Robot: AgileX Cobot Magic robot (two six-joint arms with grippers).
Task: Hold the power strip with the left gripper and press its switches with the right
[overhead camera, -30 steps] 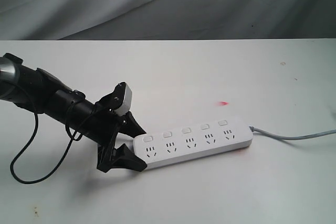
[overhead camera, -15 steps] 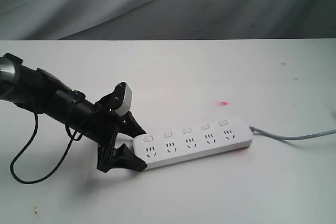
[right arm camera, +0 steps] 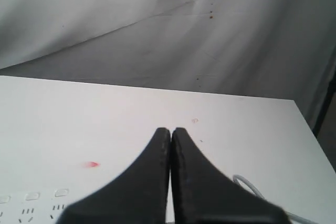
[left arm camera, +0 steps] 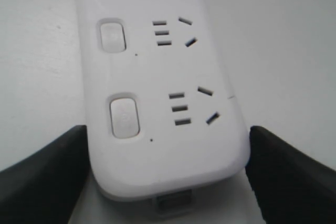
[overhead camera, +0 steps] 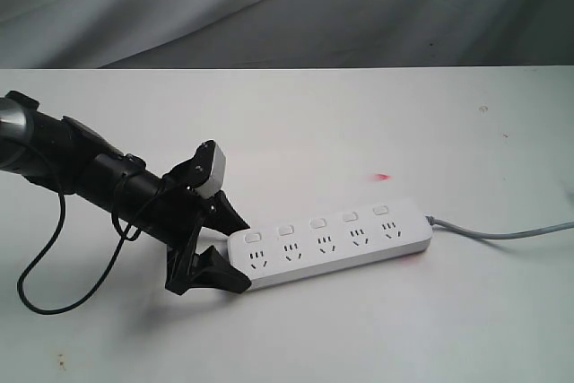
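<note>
The white power strip [overhead camera: 336, 241] lies slanted on the white table, its grey cable [overhead camera: 502, 232] running off to the right. My left gripper [overhead camera: 240, 253] clamps the strip's near left end; in the left wrist view both black fingers [left arm camera: 44, 179] press the sides of the power strip [left arm camera: 163, 145]. The switches [overhead camera: 318, 222] form a row along the far edge, and the nearest switch [left arm camera: 124, 116] sits just ahead of the jaws. My right gripper [right arm camera: 170, 130] is shut and empty, held high up in front of the strip, on the near side; it is out of the exterior view.
A small red mark [overhead camera: 383, 176] lies on the table behind the strip. The left arm's black cable [overhead camera: 36, 289] loops down at the left. A grey cloth backdrop [overhead camera: 287, 6] hangs beyond the table's far edge.
</note>
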